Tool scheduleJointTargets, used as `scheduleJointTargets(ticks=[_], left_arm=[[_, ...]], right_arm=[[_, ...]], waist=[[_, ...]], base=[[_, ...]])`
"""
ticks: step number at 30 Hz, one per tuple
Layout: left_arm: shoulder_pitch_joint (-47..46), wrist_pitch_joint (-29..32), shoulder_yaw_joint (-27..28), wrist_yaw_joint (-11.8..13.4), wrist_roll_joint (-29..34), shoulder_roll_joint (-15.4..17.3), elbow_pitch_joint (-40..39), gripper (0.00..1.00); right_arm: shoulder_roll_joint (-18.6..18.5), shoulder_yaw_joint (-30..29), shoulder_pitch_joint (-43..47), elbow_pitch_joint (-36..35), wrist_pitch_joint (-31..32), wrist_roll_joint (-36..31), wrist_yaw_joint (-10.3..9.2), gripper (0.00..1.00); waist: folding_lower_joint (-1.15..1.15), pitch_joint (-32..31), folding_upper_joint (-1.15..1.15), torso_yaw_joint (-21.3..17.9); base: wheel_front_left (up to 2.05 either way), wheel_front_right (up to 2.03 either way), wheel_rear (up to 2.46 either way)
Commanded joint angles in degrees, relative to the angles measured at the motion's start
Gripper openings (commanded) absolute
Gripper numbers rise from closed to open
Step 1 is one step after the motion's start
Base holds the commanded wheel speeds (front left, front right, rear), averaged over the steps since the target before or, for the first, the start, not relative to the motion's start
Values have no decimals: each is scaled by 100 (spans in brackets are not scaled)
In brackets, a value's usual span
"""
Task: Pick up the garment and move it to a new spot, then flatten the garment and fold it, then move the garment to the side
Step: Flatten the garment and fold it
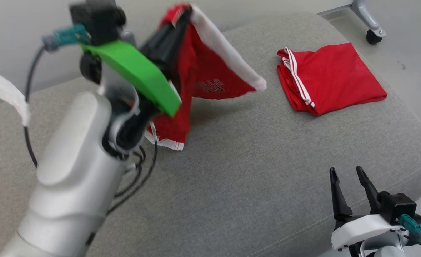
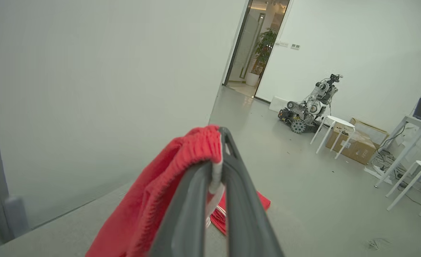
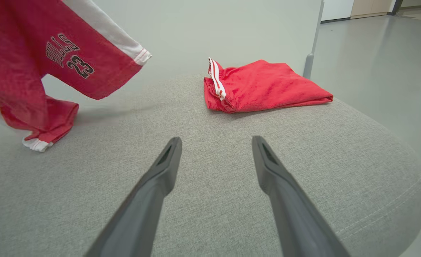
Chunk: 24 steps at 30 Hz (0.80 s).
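Clearly, the hanging garment [image 3: 17,53] reads "BULLS 23".

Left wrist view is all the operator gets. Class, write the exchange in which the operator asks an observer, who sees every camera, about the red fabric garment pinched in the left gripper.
Operator: Is the red fabric garment in my left gripper hanging clear of the grey fabric cushion?
Observer: Mostly. Its lowest white-trimmed hem looks to touch the cushion.
Operator: Where is the right gripper?
Observer: Open and empty, over the cushion's near right edge.
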Motion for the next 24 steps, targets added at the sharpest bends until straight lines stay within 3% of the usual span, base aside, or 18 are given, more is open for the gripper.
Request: scheduleJointTargets(ticks=[1,8,13,16,24], left_arm=[[432,123,-134,-44,-94,98,-278,0],[3139,718,-836,216,-544,979,-1868,0],[4626,625,-1084,183,-675,1710,-2006,0],[4787,350,-982,163,-573,1826,-1671,0],[4584,-285,-811,-61,-663,1600,-462,0]], right_arm=[[-11,-55,94,13,-15,-8,-9,100],[-10,-254,257,23,-15,-112,-9,100],[-10,-362,330,37,-15,-237,-9,100],[-9,-394,288,53,-15,-310,-9,100],[-13,-310,243,142,-15,-462,-9,100]], waist=[[0,-76,0,80],[0,-214,0,443],[0,-180,0,977],[0,-169,0,1230],[0,-341,0,1701]], base=[[0,0,0],[0,0,0],[0,0,0],[0,0,0],[0,0,0]])
